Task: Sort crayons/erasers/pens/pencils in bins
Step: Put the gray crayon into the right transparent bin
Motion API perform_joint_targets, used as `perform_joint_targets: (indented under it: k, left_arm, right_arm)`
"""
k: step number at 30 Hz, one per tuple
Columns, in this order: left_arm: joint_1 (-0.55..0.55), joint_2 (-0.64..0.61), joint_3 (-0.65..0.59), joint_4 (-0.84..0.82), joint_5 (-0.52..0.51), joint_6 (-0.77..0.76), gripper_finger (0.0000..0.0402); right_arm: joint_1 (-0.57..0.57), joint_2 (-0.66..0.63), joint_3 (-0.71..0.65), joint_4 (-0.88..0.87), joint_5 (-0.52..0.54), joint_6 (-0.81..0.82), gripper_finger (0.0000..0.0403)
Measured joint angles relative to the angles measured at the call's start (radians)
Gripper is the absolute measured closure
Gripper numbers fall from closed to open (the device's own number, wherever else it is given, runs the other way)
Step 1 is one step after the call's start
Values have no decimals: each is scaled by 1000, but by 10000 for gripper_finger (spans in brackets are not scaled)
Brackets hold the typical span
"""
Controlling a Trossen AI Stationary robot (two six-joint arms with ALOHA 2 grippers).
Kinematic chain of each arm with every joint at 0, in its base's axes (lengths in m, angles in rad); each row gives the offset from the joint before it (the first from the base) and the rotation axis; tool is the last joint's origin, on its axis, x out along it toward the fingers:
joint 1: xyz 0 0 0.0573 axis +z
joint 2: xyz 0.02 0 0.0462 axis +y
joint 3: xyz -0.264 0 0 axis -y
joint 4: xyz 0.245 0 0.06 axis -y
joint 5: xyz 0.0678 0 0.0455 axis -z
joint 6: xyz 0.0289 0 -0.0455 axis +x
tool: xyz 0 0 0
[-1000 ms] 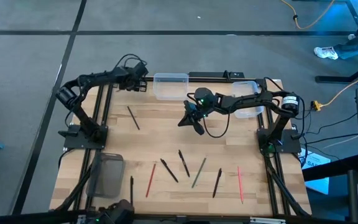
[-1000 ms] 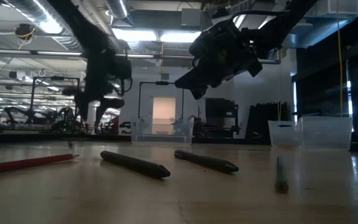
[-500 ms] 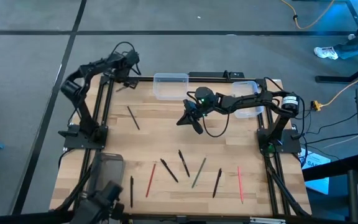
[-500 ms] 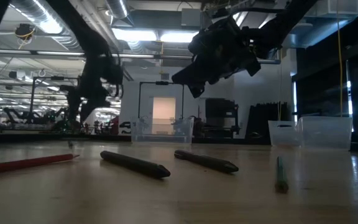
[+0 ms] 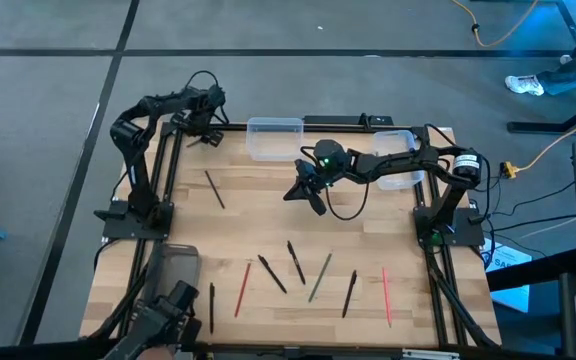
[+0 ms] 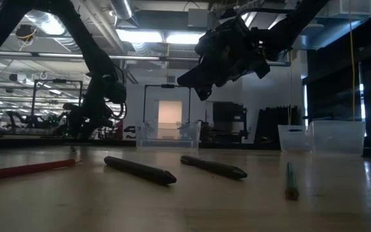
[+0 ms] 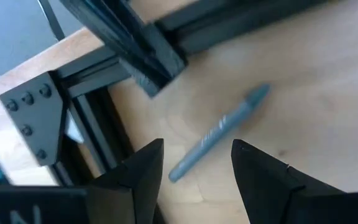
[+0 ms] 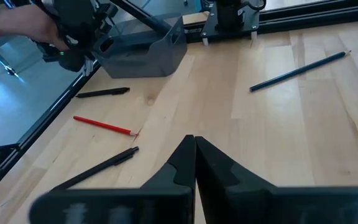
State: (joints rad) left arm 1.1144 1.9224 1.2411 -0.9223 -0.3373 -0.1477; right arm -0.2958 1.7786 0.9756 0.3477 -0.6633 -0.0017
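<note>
My left gripper (image 5: 202, 128) hangs open over the table's far left corner, fingers pointing steeply down. In its wrist view a grey-blue pen (image 7: 219, 132) lies flat on the wood just beyond the gap between the fingers (image 7: 194, 158), untouched. My right gripper (image 5: 308, 196) hovers shut and empty above the middle of the table. A clear bin (image 5: 275, 138) stands at the far edge, a second clear bin (image 5: 398, 150) under the right arm, and a dark grey bin (image 5: 173, 278) at the near left.
A dark pencil (image 5: 214, 188) lies left of centre. Several pens and pencils lie in a row near the front edge, among them a red one (image 5: 242, 288) and a green one (image 5: 319, 277). A hand (image 8: 17, 23) holds a dark device (image 5: 168, 310) beside the grey bin.
My left gripper has swung from beside the far clear bin toward the table's far left corner, sinking and rolling about its own line, and has stayed open. The dark device at the near left corner has shifted. My right gripper has kept still.
</note>
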Motion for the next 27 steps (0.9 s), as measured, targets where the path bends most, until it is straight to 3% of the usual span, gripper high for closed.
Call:
perform_joint_targets:
  k: [12, 18, 21, 27]
  left_arm:
    - [-5, 0, 0, 9, -8, -51, 222]
    - [-15, 2, 1, -27, 6, -163, 233]
    - [-24, 2, 2, -50, 67, -208, 233]
    - [-57, -5, 2, -45, 59, -438, 234]
  right_arm:
    - [0, 0, 0, -2, 0, -10, 392]
    - [0, 0, 0, -11, 27, -32, 392]
    - [0, 0, 0, -13, 29, -35, 392]
    - [0, 0, 0, -9, 59, -56, 392]
